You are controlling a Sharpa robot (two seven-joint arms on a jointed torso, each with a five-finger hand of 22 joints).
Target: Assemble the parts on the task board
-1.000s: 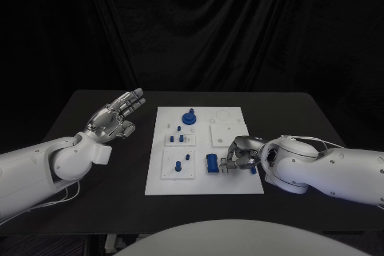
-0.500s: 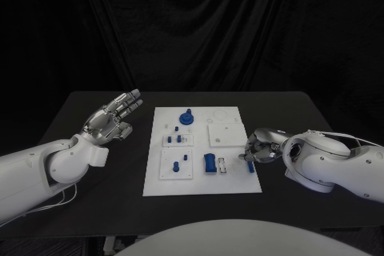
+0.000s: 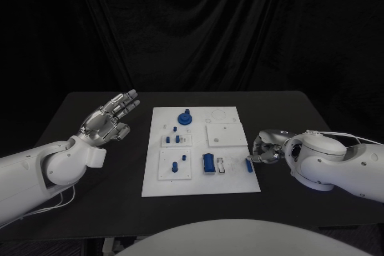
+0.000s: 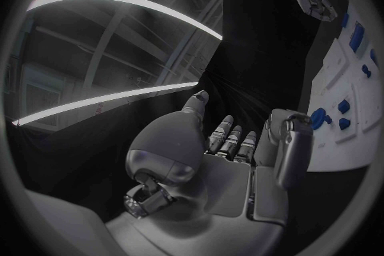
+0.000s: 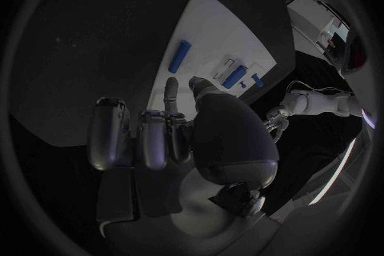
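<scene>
The white task board (image 3: 233,181) lies mid-table. On it a blue round part with a post (image 3: 185,118) stands at the far end. Small blue pegs (image 3: 172,138) sit in the middle plates and a blue block (image 3: 208,162) lies nearer me. A blue peg (image 3: 249,165) lies loose by the board's right edge, also seen as the blue peg (image 5: 179,56) on the board (image 5: 220,25). My right hand (image 3: 266,147) hovers just off that edge, its fingers (image 5: 170,93) loosely bent, holding nothing. My left hand (image 3: 110,118) is raised left of the board, spread and empty.
The black table (image 3: 304,114) reaches well past the board on both sides. A white square plate (image 3: 224,135) lies on the board's right half. From the left wrist, the left hand (image 4: 216,147) has the board (image 4: 336,141) beyond its fingers.
My right hand has drawn back to the right, off the board, leaving the blue peg lying near the right edge. The left hand has barely shifted.
</scene>
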